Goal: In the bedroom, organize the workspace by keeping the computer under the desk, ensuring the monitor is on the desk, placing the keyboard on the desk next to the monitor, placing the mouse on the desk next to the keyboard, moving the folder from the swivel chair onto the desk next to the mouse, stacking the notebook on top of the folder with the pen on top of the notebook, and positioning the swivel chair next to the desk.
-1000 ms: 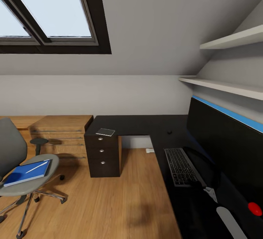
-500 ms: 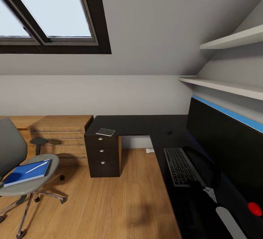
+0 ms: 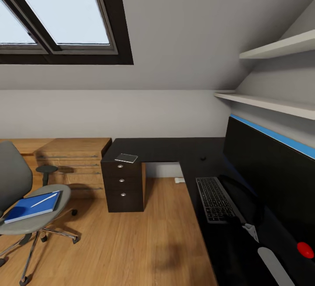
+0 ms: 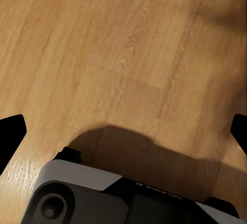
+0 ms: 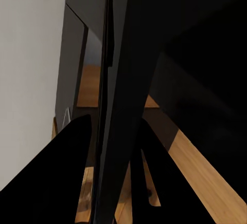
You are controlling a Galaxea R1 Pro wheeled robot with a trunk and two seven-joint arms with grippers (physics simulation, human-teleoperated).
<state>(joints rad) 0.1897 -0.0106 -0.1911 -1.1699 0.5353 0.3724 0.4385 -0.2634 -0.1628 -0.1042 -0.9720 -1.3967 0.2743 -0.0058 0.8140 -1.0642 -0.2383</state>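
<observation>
1. The bedroom is an attic space with sloped matte grey walls, a dark-framed skylight (image 3: 57, 15) and a light wood plank floor (image 3: 148, 242) with visible grain.
2. The worktop (image 3: 162, 148) is an L-shaped slab with a smooth black top; a long thin blue strip (image 3: 280, 137) runs along the wall behind it, and a dark three-drawer unit (image 3: 123, 187) with round silver knobs stands under its corner.
3. The monitor (image 3: 271, 176) stands on the worktop at the right: a large, thin flat screen with a black face and a small red dot (image 3: 305, 249) at a lower corner.
4. The keyboard (image 3: 216, 199) is held by the right end effector above the worktop, just in front of the monitor: long, rectangular, dark grey keys.
5. The mouse (image 3: 203, 158) is a small dark oval on the worktop, beyond the keyboard's far end.
6. The notebook (image 3: 126, 158) (thin, nearly square, dark with pale edges) lies on the worktop above the drawer unit.
7. The swivel chair (image 3: 26, 207) stands on the floor at the left, well apart from the worktop; grey seat and back, chrome star base.
8. The folder (image 3: 30, 207), flat and bright blue, rests on the chair seat; the pen (image 3: 44, 200), a thin white stick, lies on top of it.
9. Left end effector (image 4: 123, 131): released, the two black fingers (image 4: 10, 136) wide apart over bare floor.
10. Right end effector: holding the keyboard; the right wrist view is dark shapes seen close up.
</observation>
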